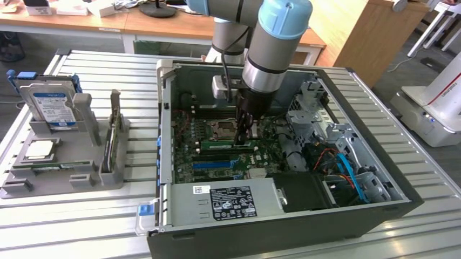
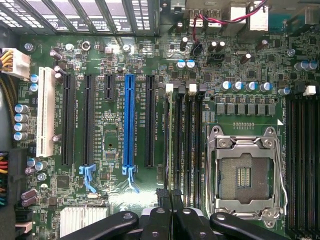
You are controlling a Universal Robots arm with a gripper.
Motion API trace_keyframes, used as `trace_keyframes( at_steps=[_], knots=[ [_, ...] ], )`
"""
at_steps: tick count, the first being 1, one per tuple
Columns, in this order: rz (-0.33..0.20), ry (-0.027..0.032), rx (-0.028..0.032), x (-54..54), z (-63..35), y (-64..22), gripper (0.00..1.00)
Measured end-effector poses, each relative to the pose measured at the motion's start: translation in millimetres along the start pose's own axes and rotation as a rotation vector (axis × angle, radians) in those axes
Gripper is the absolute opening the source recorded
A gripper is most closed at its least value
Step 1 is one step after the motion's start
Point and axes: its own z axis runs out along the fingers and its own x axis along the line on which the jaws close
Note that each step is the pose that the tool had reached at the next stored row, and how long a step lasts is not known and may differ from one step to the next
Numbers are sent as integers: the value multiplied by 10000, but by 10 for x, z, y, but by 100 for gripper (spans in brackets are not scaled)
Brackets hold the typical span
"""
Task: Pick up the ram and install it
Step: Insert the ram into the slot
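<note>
- Step in hand: seating the ram, as I judge it. The pick-up looks done, since the gripper [image 1: 245, 139] stands down inside the open computer case [image 1: 288, 232], over the motherboard rather than at the parts holder.
- The ram [image 1: 223, 144] lies low along the memory slots just beside the empty processor socket [image 1: 224, 128]. It is a slim green strip running across the exterior view, with the gripper at the end nearer the exterior view's right.
- Tool state: the fingers are drawn together, almost fully closed. Their tips meet the strip's top edge, but I cannot tell whether they pinch it or only bear down on it.
- In the wrist view the gripper [image 2: 170, 197] sits in line with the dark memory slots [image 2: 182, 145], next to the processor socket [image 2: 245, 172]. I cannot tell from either view whether the strip is fully home or the end latches have closed.
- What the seating calls for, in my judgement: pressure straight down along the slot's line and no sideways lean, so that the strip does not ride up at its far end.
- Well apart, on the exterior view's left, a grey holder [image 1: 108, 172] keeps the hard drive [image 1: 49, 105] and the processor chip [image 1: 40, 150].
</note>
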Motion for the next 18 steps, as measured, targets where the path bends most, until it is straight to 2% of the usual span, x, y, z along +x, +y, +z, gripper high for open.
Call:
trace_keyframes(
  at_steps=[18],
  knots=[
    [-14, 1, 0, 0, 33, -2, 12]
  ],
)
